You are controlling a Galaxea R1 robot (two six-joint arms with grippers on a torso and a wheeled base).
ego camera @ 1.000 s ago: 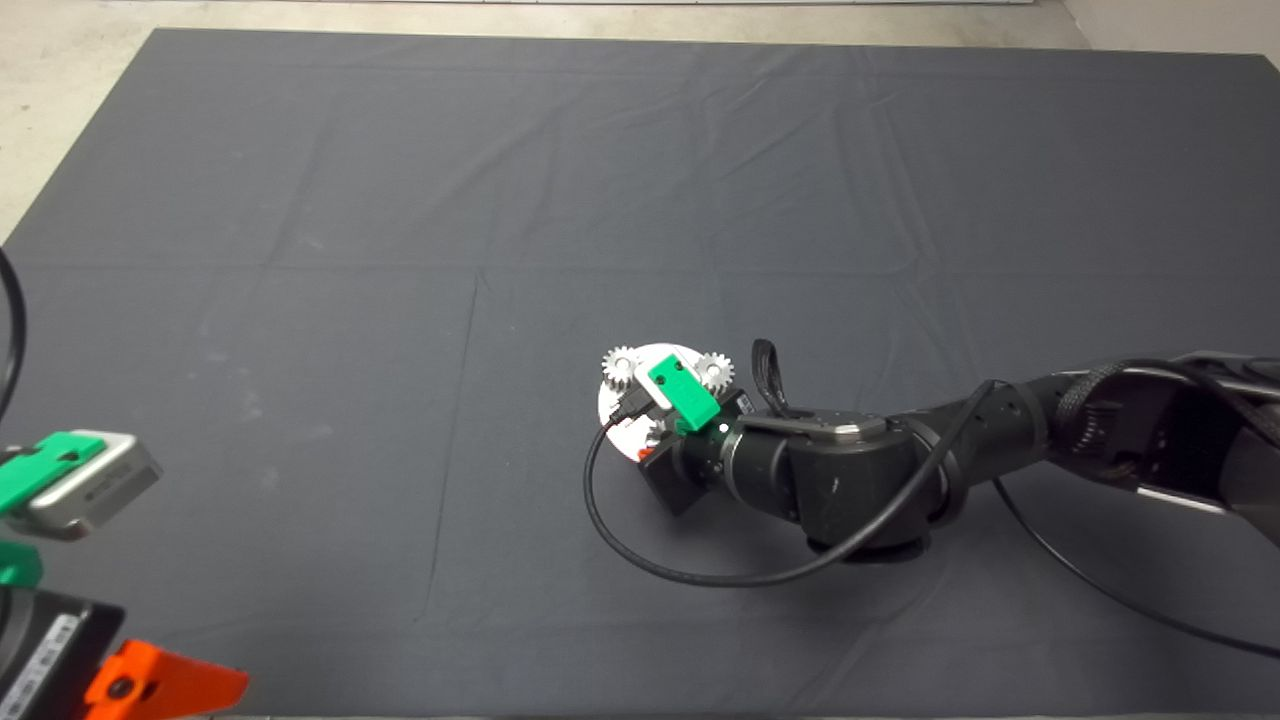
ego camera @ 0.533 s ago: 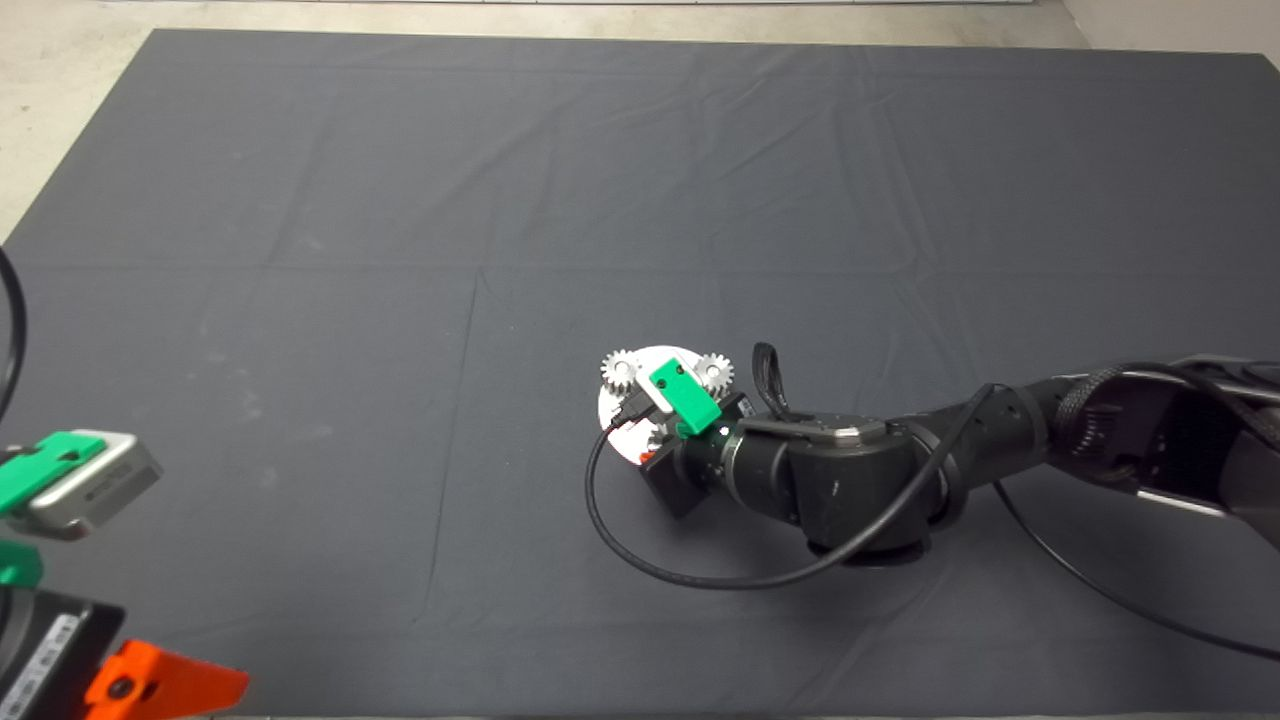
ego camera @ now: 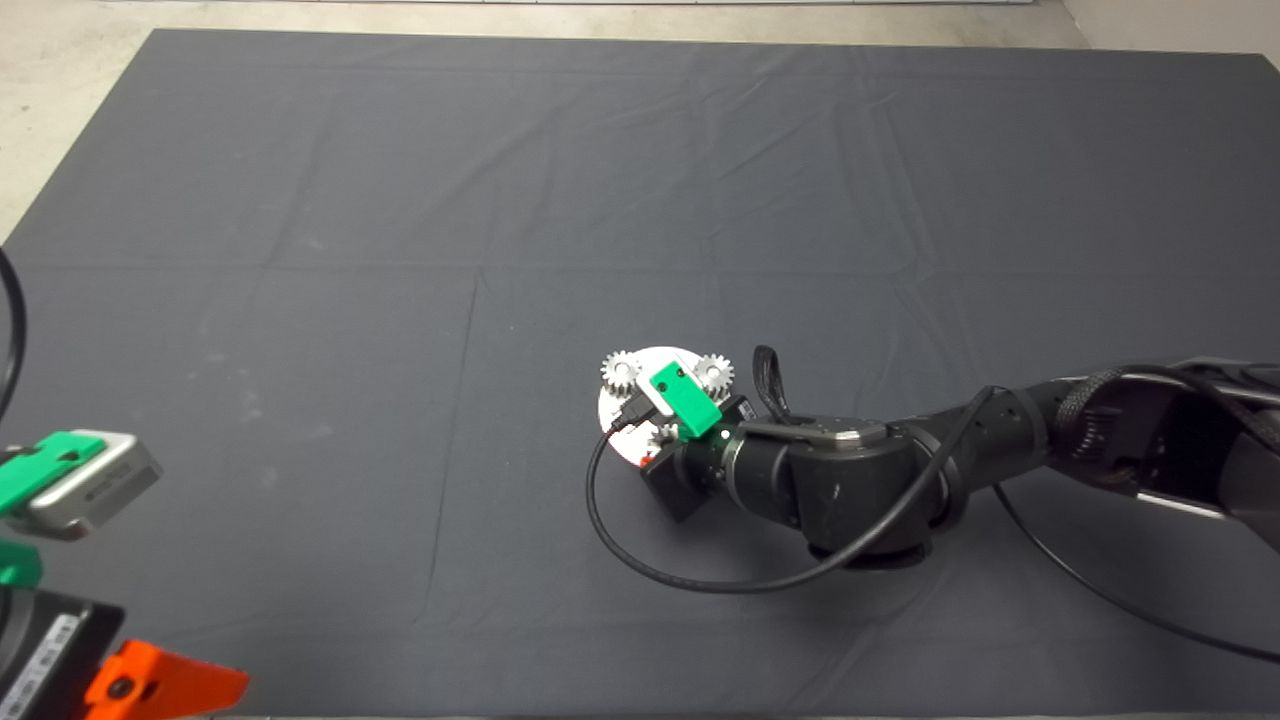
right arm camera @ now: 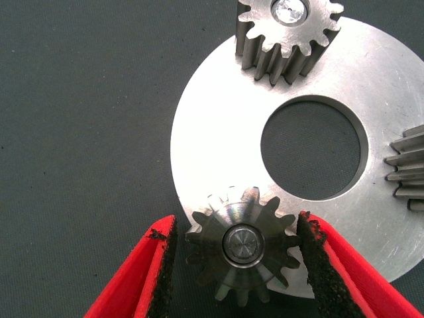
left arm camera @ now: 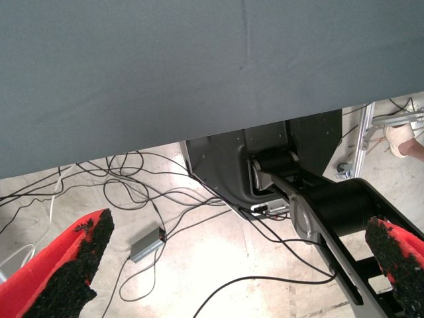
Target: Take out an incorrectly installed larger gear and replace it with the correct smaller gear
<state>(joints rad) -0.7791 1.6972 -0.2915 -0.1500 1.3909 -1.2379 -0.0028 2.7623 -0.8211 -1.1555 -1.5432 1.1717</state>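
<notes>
The smaller gear (right arm camera: 242, 245), dark shading to silvery, sits on a pin at the rim of a round steel plate (right arm camera: 212, 165) with a wide centre hole. My right gripper (right arm camera: 235, 225) is open and straddles it, with a slim gap at one pad (right arm camera: 164, 265) and the other pad (right arm camera: 315, 265) close to the teeth. In the head view the right arm covers the plate (ego camera: 612, 410) at mid-mat, hiding its fingers. The larger gear is out of view. My left gripper (left arm camera: 232, 258) is open and parked at the lower left (ego camera: 60, 480).
Two more small gears stand on the plate's rim (right arm camera: 288, 33) (right arm camera: 407, 169), seen in the head view as a left gear (ego camera: 620, 370) and a right gear (ego camera: 714, 372). A black cable (ego camera: 640, 560) loops on the mat in front of the plate. The left wrist view shows floor cables.
The right wrist has shifted slightly toward the near edge of the mat. The left arm has not moved.
</notes>
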